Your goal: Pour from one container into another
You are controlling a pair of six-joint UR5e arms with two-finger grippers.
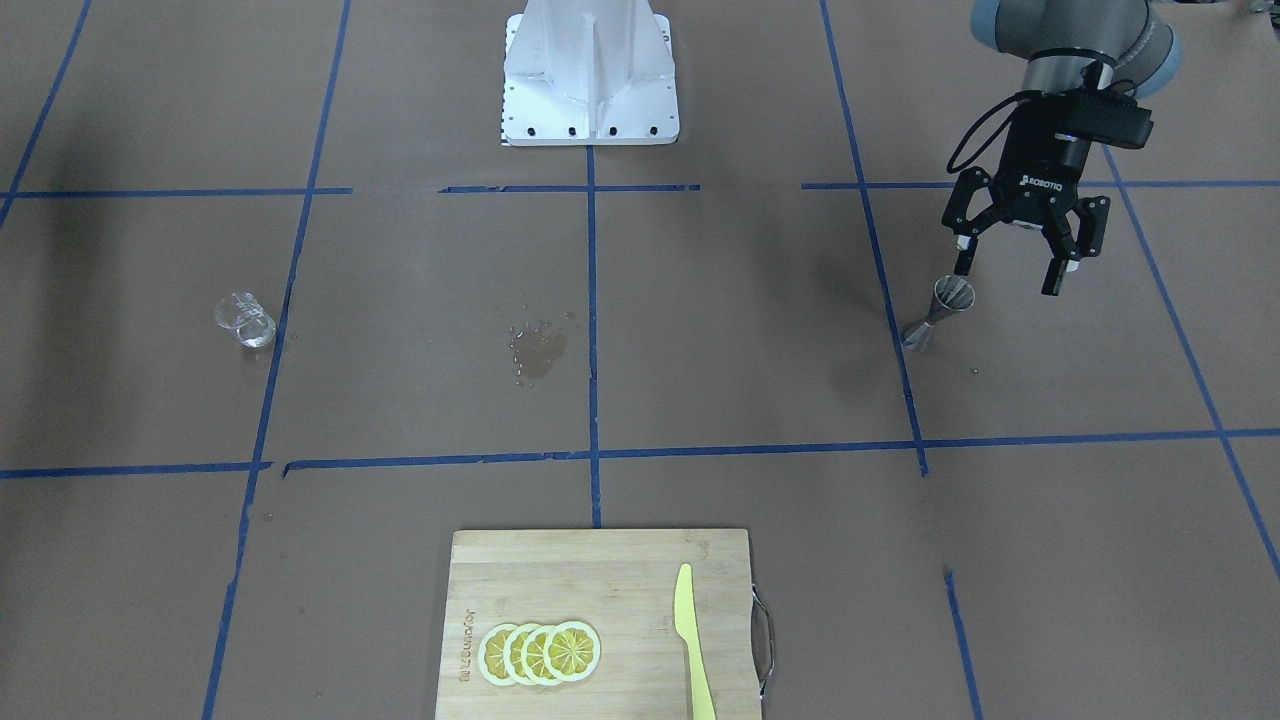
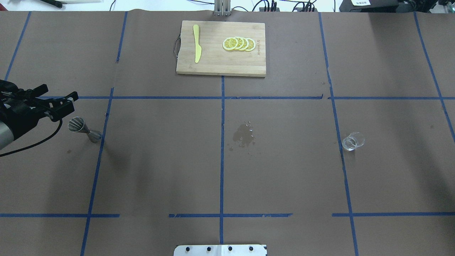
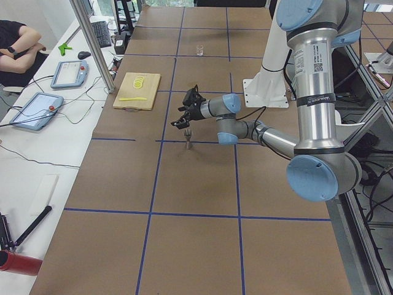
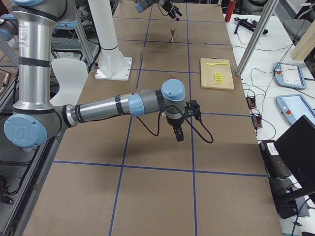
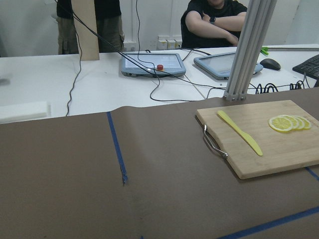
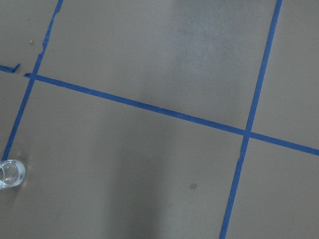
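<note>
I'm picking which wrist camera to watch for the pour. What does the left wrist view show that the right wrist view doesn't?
Only the left wrist view: the cutting board with a yellow knife and lemon slices, plus tablets and people beyond the table.
Only the right wrist view: the glass cup, cut off at the lower left edge.
Both: brown paper crossed by blue tape. Neither shows the jigger.

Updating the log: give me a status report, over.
Left gripper open, empty, by jigger. Right gripper clear of cup, open. Wet patch between jigger and cup.
</note>
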